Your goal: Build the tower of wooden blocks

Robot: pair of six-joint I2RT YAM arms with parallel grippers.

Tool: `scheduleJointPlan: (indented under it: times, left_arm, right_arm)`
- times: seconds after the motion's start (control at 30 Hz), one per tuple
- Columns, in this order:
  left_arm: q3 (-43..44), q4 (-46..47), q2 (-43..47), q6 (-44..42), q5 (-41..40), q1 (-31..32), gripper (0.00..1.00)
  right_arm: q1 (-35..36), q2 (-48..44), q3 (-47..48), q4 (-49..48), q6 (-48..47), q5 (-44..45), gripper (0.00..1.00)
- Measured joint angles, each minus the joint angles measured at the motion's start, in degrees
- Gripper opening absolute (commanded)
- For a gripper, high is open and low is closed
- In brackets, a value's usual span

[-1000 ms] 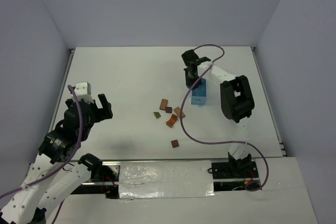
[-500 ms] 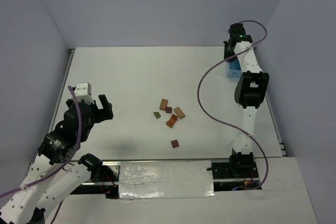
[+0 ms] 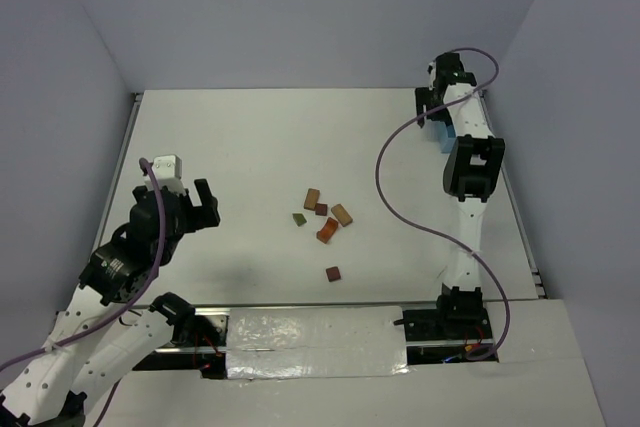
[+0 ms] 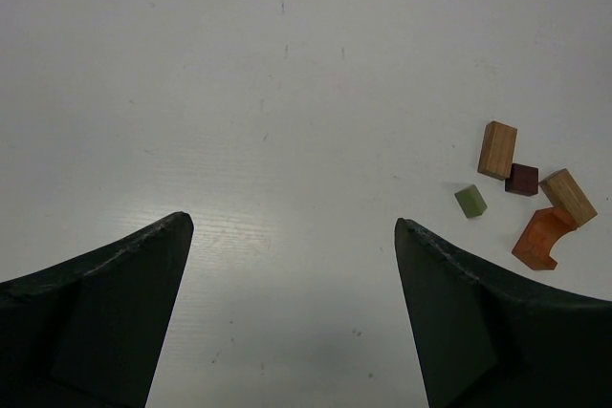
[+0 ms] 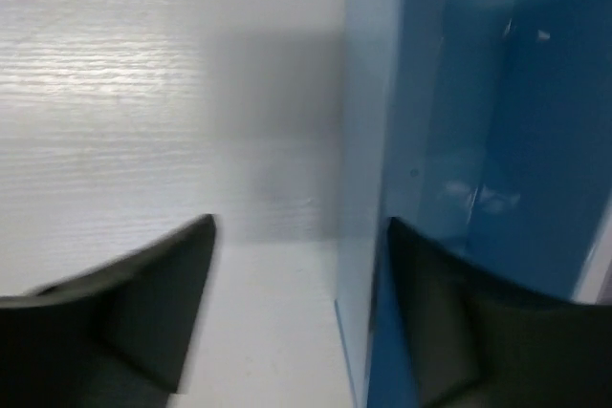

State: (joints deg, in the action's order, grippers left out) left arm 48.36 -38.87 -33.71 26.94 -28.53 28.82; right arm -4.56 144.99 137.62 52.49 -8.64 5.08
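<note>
White tabletop [image 3: 250, 137]: tiny brown, orange, tan and olive wooden blocks [image 3: 322, 217] lie scattered well left of the light blue rectangular tray [image 5: 478, 140]. Right gripper [image 5: 298, 228] straddles its wall, mostly open, unclamped; left gripper [image 4: 292, 225], farther left, gapes empty.

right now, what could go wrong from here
1. The right gripper seems to straddle a wall of the blue tray. Pulling away sideways could drag or tip the tray.
2. The wood blocks lie loose and close together, not stacked. The wide-open left gripper might knock neighbours such as the orange block when it reaches for one.
</note>
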Motion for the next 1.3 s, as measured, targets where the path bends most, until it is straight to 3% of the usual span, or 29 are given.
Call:
scheduleJointPlan:
  times: [0.03,0.07,0.17,0.27,0.37,0.43,0.5,0.6,0.77,0.87,0.9,0.93,1.03,1.3]
  left_arm:
    - [0.0,0.0,0.0,0.0,0.1,0.0,0.99]
    - [0.0,0.0,-0.1,0.0,0.1,0.0,0.99]
    - [0.0,0.0,-0.2,0.0,0.1,0.0,0.99]
    - [0.0,0.0,-0.2,0.0,0.1,0.0,1.00]
    - [0.0,0.0,-0.2,0.0,0.0,0.0,0.99]
    - [0.0,0.0,-0.2,0.0,-0.1,0.0,0.99]
    - [0.0,0.0,-0.2,0.0,-0.1,0.0,0.99]
    - [0.0,0.0,-0.2,0.0,-0.2,0.2,1.00]
    - [0.0,0.0,-0.2,0.0,-0.3,0.2,1.00]
    - [0.0,0.0,-0.3,0.0,-0.3,0.2,0.99]
    - [0.0,0.0,-0.5,0.0,-0.3,0.2,0.99]
    - [0.0,0.0,-0.7,0.0,-0.3,0.2,0.99]
    - [0.0,0.0,-1.8,0.0,-0.3,0.2,0.99]
    - [0.0,0.0,-3.3,0.0,0.2,0.2,0.99]
  right_arm:
    - [0.3,-0.4,0.0,0.1,0.3,0.0,0.96]
    - [0.7,-1.1,-0.1,0.2,0.5,0.1,1.00]
    - [1.8,-7.7,-4.9,-0.6,2.6,1.7,1.00]
    - [5.2,-22.8,-17.1,-3.7,6.1,7.0,1.00]
    - [14.3,-42.7,-30.5,-10.7,10.9,9.7,1.00]
    - [21.2,-56.5,-42.1,-21.0,14.1,3.2,1.00]
    - [25.3,-67.9,-53.2,-32.5,19.1,-9.3,1.00]
    - [27.8,-79.4,-66.4,-37.4,23.8,-11.0,1.00]
    - [39.0,-74.3,-76.8,-38.5,28.0,-4.4,1.00]
    - [43.0,-69.5,-82.2,-34.2,28.6,-1.9,0.89]
    - [43.8,-68.5,-82.7,-32.6,28.7,-0.5,0.84]
    - [44.5,-67.4,-82.8,-31.1,28.7,1.1,0.72]
    - [45.7,-64.7,-82.8,-30.6,28.5,4.4,0.60]
    - [45.8,-52.6,-81.2,-31.0,26.8,5.7,0.55]
